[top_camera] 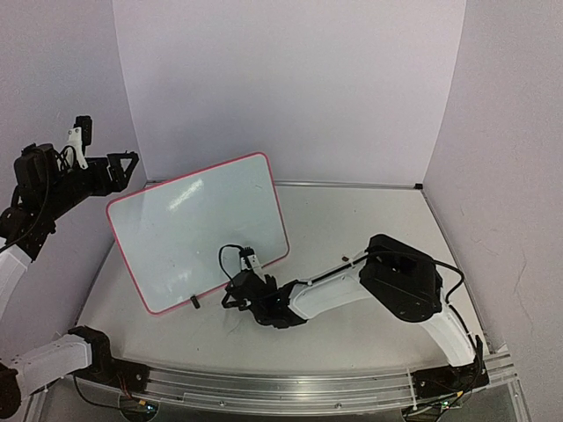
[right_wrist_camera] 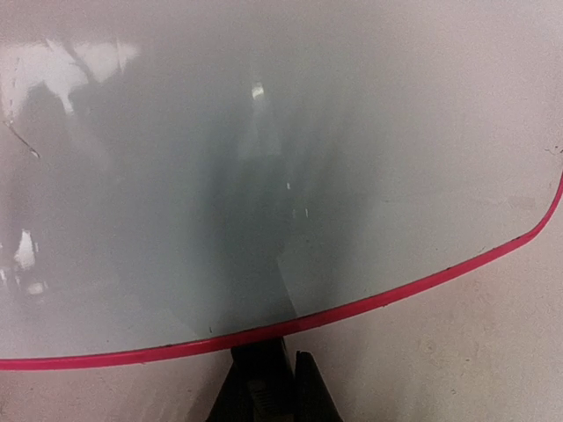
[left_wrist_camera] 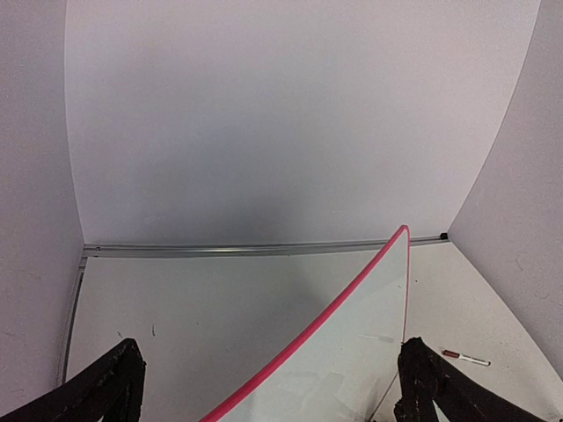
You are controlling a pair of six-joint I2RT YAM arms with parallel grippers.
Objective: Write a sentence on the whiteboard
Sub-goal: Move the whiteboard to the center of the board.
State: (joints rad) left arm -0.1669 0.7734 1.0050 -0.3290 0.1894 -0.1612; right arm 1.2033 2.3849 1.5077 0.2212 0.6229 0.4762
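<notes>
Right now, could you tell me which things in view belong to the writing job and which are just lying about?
Job: blank whiteboard; marker on the table beside it; right gripper at its lower edge.
Lying about: nothing loose that shows; the left gripper hangs open, off to the side.

The right arm [top_camera: 334, 294] wore a smooth white shell on its long link, set between bulky black joint housings. Thin black cables [top_camera: 225, 249] looped at its wrist and over its elbow. The left arm [top_camera: 48, 176] was mostly black, with a small white bracket [top_camera: 79, 145] near its top and white shells on its lower links. The left gripper [left_wrist_camera: 270, 352] had matt black fingers [left_wrist_camera: 114, 382] with rough, ragged edges. The right gripper [right_wrist_camera: 288, 365] showed black, tapering ones.
</notes>
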